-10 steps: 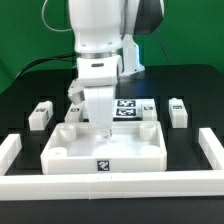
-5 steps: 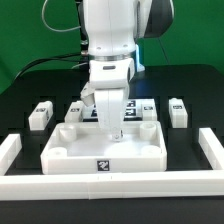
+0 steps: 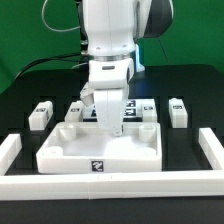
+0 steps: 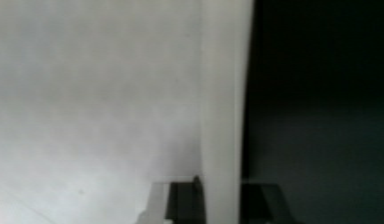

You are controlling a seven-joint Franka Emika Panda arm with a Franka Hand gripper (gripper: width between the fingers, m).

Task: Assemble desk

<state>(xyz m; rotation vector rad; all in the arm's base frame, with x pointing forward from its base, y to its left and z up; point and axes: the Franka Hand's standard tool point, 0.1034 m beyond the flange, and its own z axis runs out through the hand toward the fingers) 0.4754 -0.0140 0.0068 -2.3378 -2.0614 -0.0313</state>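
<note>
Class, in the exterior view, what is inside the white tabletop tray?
Only the tool dips into the tabletop near its far rim. The floor beneath it is covered; contact cannot be seen.

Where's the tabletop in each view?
Exterior view: tabletop low in the centre, directly under the gripper.
Wrist view: probably the blurred white surface filling most of the frame, tabletop seen very close.
Shared landmark: the gripper, at the tabletop's wall in both.

The white tabletop (image 4: 100, 100) fills the view close beneath the gripper (image 4: 221, 203), blurred. Its raised rim (image 4: 226, 90) borders the black table (image 4: 322, 100).
</note>
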